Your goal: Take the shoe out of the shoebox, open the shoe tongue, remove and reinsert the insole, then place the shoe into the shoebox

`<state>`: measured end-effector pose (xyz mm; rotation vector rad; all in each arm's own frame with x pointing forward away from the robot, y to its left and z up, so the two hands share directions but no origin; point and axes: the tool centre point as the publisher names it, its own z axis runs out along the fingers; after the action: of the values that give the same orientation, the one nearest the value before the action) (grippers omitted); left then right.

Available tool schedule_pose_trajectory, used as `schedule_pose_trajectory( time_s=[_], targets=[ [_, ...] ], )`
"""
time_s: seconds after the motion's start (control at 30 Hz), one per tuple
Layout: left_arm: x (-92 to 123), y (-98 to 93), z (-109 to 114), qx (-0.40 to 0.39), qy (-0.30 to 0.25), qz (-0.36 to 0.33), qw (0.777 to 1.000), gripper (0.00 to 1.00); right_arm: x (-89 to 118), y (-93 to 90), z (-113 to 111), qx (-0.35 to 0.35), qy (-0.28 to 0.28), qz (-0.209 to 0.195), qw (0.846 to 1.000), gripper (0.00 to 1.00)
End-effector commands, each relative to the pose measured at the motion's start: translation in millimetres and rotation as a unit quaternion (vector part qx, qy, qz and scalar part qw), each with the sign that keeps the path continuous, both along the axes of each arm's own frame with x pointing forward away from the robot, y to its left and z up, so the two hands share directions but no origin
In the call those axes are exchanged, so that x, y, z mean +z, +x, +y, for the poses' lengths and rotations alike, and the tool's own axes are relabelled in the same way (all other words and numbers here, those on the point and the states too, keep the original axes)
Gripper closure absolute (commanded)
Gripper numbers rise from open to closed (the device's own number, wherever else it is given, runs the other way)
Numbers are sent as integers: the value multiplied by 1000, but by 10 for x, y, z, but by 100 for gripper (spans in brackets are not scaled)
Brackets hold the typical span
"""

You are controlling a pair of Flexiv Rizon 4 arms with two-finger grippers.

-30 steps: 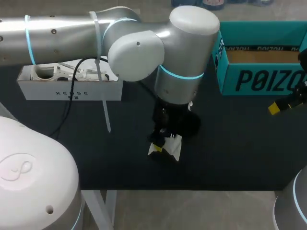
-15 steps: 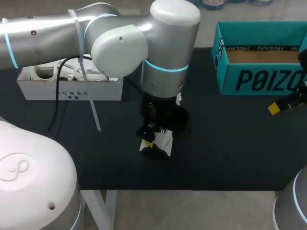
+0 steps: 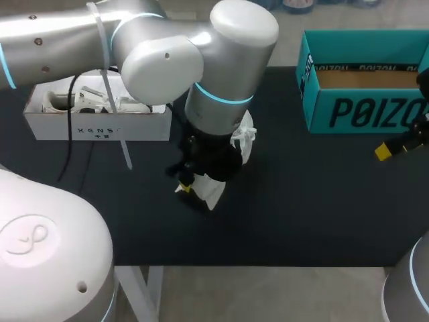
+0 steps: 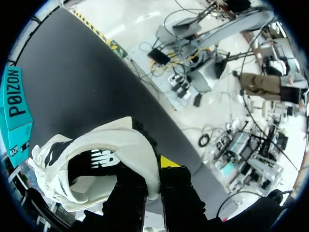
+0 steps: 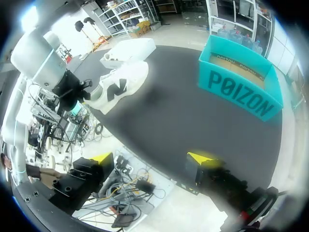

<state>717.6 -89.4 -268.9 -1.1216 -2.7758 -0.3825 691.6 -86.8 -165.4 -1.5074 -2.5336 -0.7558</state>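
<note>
The left gripper [image 4: 153, 180], pinching the shoe [image 4: 112, 147] by its heel, is carrying it leftward from the teal box [image 3: 365, 111], probably staging the tongue step. The right gripper [image 5: 150, 159] is waiting, fingers wide.

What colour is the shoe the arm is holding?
White with black markings on its side; the shoe shows best in the right wrist view.
</note>
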Motion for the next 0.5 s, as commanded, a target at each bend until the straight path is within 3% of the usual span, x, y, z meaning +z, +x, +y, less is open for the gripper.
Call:
schedule_pose_trajectory(
  time_s=[0.03,0.27,0.37,0.4,0.5],
  targets=[
    [172,209,614,-141,21,-33,989,100,-10,10,5,0,-1,1,1000,0],
    [395,574,1176,-183,20,-52,982,100,-10,10,5,0,-1,1,1000,0],
    [478,782,1396,-161,28,-69,984,100,-10,10,5,0,-1,1,1000,0],
    [509,906,1482,-118,36,-86,989,100,-10,10,5,0,-1,1,1000,0],
    [509,906,1482,-118,36,-86,989,100,-10,10,5,0,-1,1,1000,0]
  ],
)
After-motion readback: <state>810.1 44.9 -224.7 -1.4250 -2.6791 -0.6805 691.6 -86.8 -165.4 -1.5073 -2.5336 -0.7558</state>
